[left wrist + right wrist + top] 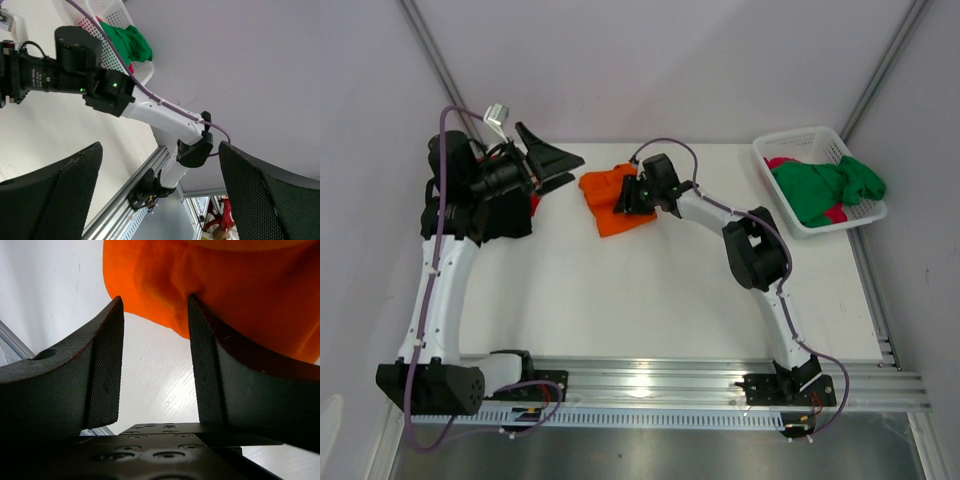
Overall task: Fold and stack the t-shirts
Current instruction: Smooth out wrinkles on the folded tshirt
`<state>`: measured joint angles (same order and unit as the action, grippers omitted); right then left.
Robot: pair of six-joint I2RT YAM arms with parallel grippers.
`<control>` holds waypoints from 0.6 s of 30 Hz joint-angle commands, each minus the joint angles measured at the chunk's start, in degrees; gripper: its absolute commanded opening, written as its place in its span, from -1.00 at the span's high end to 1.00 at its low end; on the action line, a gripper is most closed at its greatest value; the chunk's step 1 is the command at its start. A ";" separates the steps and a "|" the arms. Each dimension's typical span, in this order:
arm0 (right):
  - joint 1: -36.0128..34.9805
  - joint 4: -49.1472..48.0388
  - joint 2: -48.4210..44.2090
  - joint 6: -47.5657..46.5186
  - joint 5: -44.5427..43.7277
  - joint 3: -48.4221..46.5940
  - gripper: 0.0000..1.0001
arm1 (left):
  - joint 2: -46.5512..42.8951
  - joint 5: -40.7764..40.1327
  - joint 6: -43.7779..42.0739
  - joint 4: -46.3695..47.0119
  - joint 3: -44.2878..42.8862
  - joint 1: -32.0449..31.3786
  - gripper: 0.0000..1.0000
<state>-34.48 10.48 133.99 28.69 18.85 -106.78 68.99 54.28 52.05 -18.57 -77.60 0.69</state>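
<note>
As it lies, the orange t-shirt [605, 215] looks rumpled

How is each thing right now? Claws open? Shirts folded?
orange t-shirt: crumpled on the table, not folded.
green t-shirt: bunched in the basket, spilling over its rim.
pink t-shirt: bunched in the basket, mostly under the green one.
basket: upright on the table, holding shirts.
left claw: wide open, empty, up in the air.
right claw: open, tips at the orange t-shirt's edge, not squeezing it.
</note>
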 commanded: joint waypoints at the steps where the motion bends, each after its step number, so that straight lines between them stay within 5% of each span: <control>1: -0.50 -0.29 1.71 -0.38 0.66 -3.17 -0.03 | -2.63 1.18 1.29 0.20 0.70 0.63 -0.99; 9: -0.24 3.48 6.89 -0.47 1.28 -2.65 -0.02 | -10.80 2.06 0.16 -1.99 3.60 0.72 -0.99; 18: -1.03 7.36 0.40 -1.09 0.49 8.86 -0.01 | -13.71 0.21 -2.04 -7.88 0.53 0.63 -0.99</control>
<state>-34.65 9.19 135.85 28.69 20.86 -103.66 55.66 54.65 51.86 -24.60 -74.48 0.89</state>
